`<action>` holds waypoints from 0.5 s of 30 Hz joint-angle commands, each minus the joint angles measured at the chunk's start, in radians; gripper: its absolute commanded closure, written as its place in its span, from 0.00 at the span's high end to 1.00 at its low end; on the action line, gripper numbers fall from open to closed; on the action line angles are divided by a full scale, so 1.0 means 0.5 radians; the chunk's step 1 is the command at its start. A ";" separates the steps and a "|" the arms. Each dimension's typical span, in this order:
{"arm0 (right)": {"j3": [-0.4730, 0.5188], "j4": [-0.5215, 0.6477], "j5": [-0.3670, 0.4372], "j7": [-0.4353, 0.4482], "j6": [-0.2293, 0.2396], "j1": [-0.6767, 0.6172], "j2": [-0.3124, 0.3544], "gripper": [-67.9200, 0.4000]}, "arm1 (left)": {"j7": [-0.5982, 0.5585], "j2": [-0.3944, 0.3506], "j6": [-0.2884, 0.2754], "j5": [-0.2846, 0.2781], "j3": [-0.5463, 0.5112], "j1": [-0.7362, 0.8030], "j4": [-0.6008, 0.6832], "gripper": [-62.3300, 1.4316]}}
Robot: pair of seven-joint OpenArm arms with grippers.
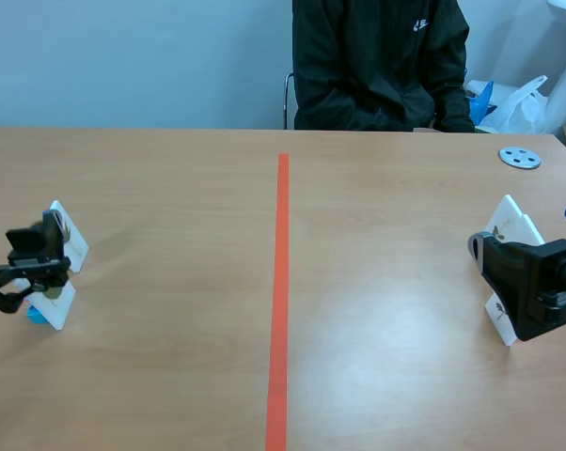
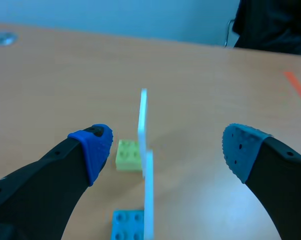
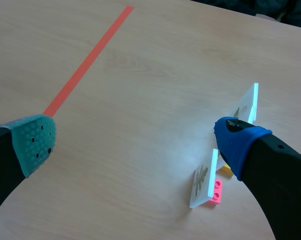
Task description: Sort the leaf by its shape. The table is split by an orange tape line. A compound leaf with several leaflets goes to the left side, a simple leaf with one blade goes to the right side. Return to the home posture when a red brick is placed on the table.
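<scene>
Two white leaf cards [image 1: 69, 242] stand on the left side of the orange tape line [image 1: 281, 282], right by my left gripper [image 1: 37, 256]. In the left wrist view they appear edge-on, the far card [image 2: 142, 117] on a green brick [image 2: 127, 154] and the near card [image 2: 148, 195] on a blue brick [image 2: 126, 225], both between the fingers of my open left gripper [image 2: 165, 150]. On the right side stand two more cards [image 1: 511, 222]. My right gripper [image 3: 138, 142] is open, with a card on a pink brick [image 3: 202, 180] and a card on a yellow brick [image 3: 245, 102] beside its blue fingertip.
A person in a dark jacket [image 1: 382, 66] sits across the table. A grey disc [image 1: 520, 157] lies at the far right. White and blue bags [image 1: 513, 103] sit behind the table's right corner.
</scene>
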 commanded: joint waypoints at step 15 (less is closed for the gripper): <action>0.028 0.009 0.022 0.028 0.000 0.024 0.008 1.00 | 0.509 -0.148 -0.568 -0.005 -0.066 0.697 1.189 1.00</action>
